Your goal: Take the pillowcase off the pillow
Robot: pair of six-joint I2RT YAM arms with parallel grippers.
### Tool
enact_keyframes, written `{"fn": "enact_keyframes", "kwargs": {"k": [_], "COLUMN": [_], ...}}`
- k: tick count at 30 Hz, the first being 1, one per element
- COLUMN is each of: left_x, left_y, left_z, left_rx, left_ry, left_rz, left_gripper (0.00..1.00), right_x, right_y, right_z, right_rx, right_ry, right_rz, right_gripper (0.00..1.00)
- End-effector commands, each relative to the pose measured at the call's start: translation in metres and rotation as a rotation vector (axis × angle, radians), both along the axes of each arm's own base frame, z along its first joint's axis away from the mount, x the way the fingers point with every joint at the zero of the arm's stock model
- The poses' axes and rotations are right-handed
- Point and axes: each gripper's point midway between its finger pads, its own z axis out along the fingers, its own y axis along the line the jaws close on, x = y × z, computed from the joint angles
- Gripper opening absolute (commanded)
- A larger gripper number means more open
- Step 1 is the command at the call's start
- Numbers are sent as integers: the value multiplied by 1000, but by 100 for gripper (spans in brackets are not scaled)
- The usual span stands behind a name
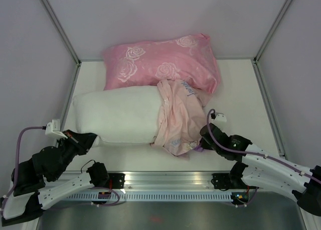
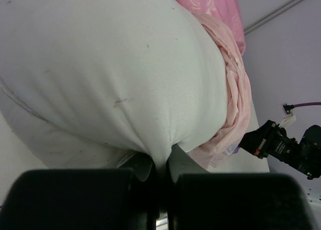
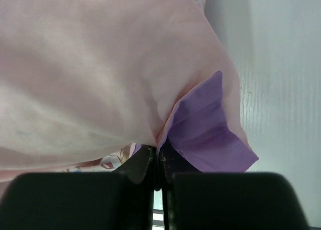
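Note:
The white pillow (image 1: pixel 118 114) lies across the table, its left part bare. The pillowcase (image 1: pixel 180 117) is bunched inside out, pale pink, over the pillow's right end. My left gripper (image 1: pixel 95 139) is shut on the pillow's near left corner; in the left wrist view the white fabric (image 2: pixel 125 74) is pinched between the jaws (image 2: pixel 161 162). My right gripper (image 1: pixel 203 139) is shut on the pillowcase's near right edge; in the right wrist view the pale pink cloth (image 3: pixel 100 74) and its purple edge (image 3: pixel 205 129) are pinched between the jaws (image 3: pixel 158 162).
A pink rose-patterned pillow (image 1: pixel 160 64) lies behind, against the back wall. Grey walls enclose the table on three sides. A metal rail (image 1: pixel 165 182) runs along the near edge between the arm bases.

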Motion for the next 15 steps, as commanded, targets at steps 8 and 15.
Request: {"fn": "enact_keyframes", "kwargs": {"k": [8, 15], "left_x": [0, -5], "left_y": [41, 64], "left_z": [50, 56], "left_rx": [-147, -157], "left_ry": [-119, -153], "left_rz": [127, 170], "left_gripper": [2, 2], "right_x": [22, 29], "right_y": [-44, -127], "right_z": [102, 249], "right_rx": [67, -73], "right_ry": [-285, -596], "right_rz": [-204, -469], "right_gripper": [0, 0]}}
